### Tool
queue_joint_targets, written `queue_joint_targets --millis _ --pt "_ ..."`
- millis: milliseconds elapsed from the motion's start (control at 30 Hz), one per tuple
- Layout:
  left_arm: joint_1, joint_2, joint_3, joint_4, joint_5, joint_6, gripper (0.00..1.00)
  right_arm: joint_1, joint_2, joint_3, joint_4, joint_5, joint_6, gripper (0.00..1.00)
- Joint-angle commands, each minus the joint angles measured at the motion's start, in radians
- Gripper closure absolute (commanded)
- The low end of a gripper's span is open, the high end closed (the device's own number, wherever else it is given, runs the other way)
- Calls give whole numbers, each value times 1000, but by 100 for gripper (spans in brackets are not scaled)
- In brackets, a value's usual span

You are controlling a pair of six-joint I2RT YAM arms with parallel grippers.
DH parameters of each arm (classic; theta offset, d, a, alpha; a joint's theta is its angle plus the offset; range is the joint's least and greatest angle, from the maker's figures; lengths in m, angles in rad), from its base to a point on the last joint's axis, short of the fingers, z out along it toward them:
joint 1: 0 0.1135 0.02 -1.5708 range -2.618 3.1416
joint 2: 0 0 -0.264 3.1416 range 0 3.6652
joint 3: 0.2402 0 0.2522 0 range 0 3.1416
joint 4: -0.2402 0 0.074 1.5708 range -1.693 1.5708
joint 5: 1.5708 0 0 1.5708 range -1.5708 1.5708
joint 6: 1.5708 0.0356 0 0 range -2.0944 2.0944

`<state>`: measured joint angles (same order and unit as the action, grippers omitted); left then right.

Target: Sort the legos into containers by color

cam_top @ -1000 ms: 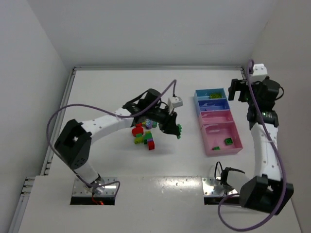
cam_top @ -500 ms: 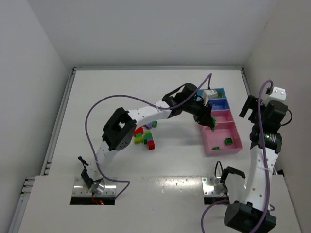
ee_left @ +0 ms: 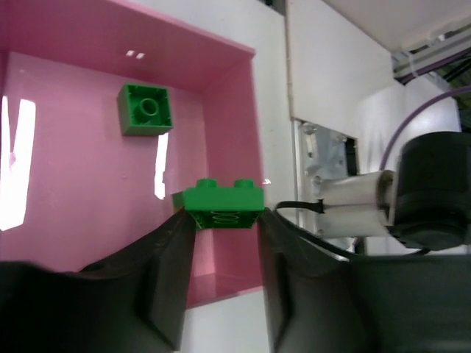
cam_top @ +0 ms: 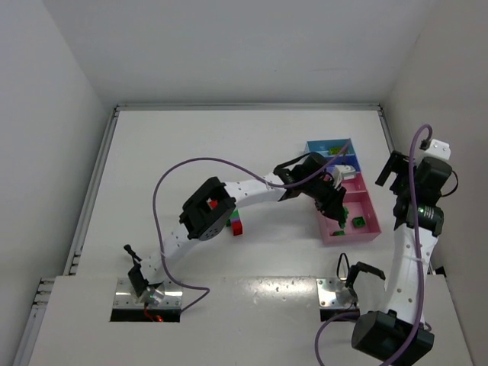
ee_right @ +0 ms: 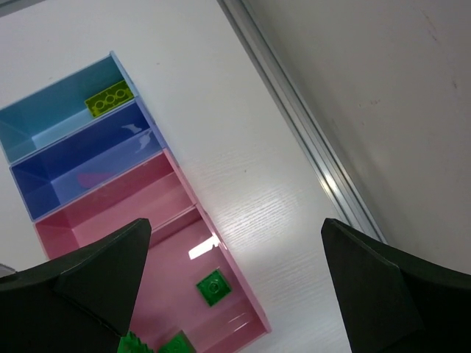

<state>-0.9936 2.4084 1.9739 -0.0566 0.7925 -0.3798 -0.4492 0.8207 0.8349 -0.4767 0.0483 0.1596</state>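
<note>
Top view, left arm: reaching right across the table, with the left gripper (cam_top: 335,204) over the near pink tray (cam_top: 352,236), which is where green goes.
Top view, loose green brick (cam_top: 357,222): lies on that tray's floor, at 4 o'clock from the gripper.
Top view, leftover bricks (cam_top: 237,224): 2 red, 1 green and 1 blue-purple show on the table, well apart from the trays at their 9 o'clock and partly hidden under the arm. I'd judge there is more sorting to come.
Top view, right gripper (cam_top: 393,171): parked at 3 o'clock of the trays, out of the left arm's way.
Left wrist view, held green brick (ee_left: 221,200): pinched narrow between the 2 fingers (ee_left: 171,257), level and studs up, above the pink floor near the right wall. The loose one sits apart at its 11 o'clock. Letting go looks like the next call.
Right wrist view, fingers: spread wide with nothing between them.
Right wrist view, trays: the teal tray (ee_right: 44,129) holds a yellow-green brick (ee_right: 108,99). Next come the blue tray (ee_right: 81,165) and the far pink tray (ee_right: 110,202), so each colour has its own home.
</note>
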Motion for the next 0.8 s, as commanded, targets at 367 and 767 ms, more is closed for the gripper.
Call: queue_joint_targets --millis 367,767 --pt "52 -93 143 -94 -133 77 20 -31 14 44 -11 -177 -32 0" --pt "466 -727 -349 -187 -447 50 20 234 253 142 108 -803 -54 9"
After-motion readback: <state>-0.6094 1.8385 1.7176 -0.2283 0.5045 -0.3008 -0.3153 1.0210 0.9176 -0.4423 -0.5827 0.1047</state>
